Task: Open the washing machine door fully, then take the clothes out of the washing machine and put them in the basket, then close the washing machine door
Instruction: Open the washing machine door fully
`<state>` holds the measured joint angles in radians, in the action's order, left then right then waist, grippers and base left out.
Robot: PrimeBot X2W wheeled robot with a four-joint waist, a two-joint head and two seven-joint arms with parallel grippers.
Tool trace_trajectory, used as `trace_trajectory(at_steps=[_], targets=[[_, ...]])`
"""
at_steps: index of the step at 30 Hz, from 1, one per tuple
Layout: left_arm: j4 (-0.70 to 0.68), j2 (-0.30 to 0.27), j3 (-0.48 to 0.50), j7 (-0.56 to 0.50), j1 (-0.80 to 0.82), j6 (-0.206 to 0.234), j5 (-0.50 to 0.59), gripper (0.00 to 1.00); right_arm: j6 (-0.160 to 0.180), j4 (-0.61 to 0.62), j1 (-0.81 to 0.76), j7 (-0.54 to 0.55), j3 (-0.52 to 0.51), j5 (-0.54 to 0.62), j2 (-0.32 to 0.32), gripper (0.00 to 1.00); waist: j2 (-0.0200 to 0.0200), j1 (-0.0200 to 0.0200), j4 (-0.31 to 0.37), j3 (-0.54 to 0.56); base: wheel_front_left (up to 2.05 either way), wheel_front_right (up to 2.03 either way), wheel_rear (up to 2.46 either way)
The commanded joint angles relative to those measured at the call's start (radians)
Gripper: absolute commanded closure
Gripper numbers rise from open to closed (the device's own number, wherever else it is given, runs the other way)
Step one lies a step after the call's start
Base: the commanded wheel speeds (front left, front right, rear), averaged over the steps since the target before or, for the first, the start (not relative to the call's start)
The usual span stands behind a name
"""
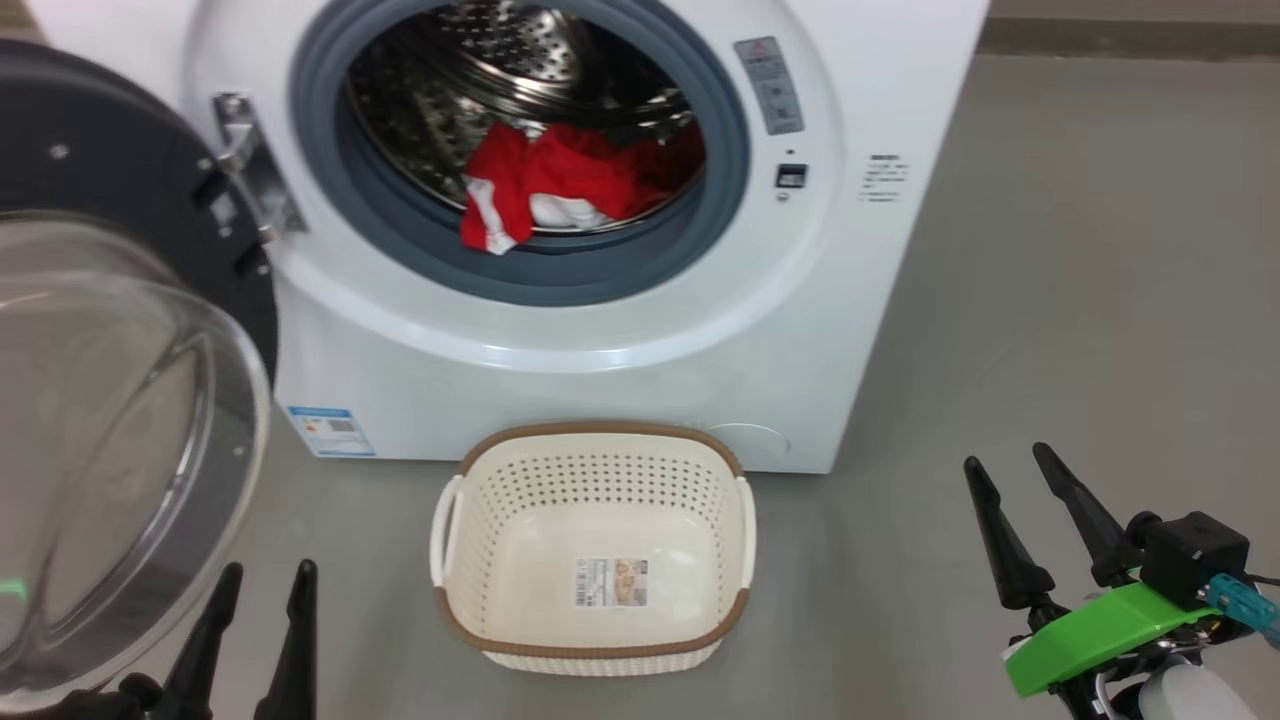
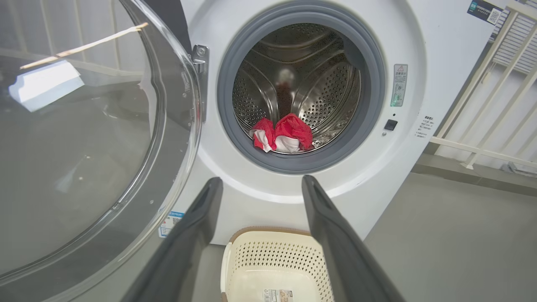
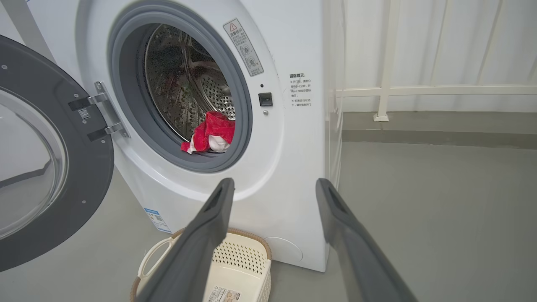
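Observation:
The white washing machine [image 1: 620,330] stands ahead with its door [image 1: 110,400] swung wide to the left, glass bowl bulging toward me. Red and white clothes [image 1: 560,185] lie at the front lip of the steel drum, one corner draped over the grey gasket; they also show as clothes [image 2: 282,134] and clothes [image 3: 209,133]. The cream basket [image 1: 595,545] sits on the floor just before the machine, with nothing in it but its label. My left gripper [image 1: 268,578] is open at the lower left beside the door. My right gripper [image 1: 1008,462] is open at the lower right, holding nothing.
Grey floor [image 1: 1050,300] stretches to the right of the machine. A white railing [image 3: 419,90] and a pale wall stand behind and to the right. The open door [image 2: 84,138] takes up the space on the left, close to my left fingers [image 2: 197,235].

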<state>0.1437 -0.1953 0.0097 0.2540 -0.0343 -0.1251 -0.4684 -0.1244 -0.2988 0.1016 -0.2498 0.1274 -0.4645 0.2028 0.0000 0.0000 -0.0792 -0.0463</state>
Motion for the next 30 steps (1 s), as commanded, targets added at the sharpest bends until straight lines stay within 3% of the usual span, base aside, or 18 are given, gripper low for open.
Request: trace_trajectory(at_steps=[1, 11, 30], targets=[[-0.034, -0.027, 0.026, 0.008, 0.013, -0.005, -0.006, 0.00, -0.006, 0.029, -0.006, -0.012, 0.008, 0.011, 0.009, 0.00, 0.0000, 0.0000, 0.051, -0.016, 0.00, 0.00, 0.00], [-0.065, -0.023, -0.023, 0.008, 0.010, -0.006, -0.010, 0.00, -0.006, 0.043, -0.027, -0.012, -0.030, 0.014, 0.009, 0.00, 0.0000, 0.0000, 0.117, -0.029, 0.00, 0.00, 0.00], [-0.076, -0.033, -0.038, 0.008, 0.020, -0.006, 0.004, 0.00, -0.006, 0.056, -0.048, -0.012, -0.065, 0.022, -0.001, 0.00, 0.0000, 0.0000, 0.130, -0.025, 0.00, 0.00, 0.00]])
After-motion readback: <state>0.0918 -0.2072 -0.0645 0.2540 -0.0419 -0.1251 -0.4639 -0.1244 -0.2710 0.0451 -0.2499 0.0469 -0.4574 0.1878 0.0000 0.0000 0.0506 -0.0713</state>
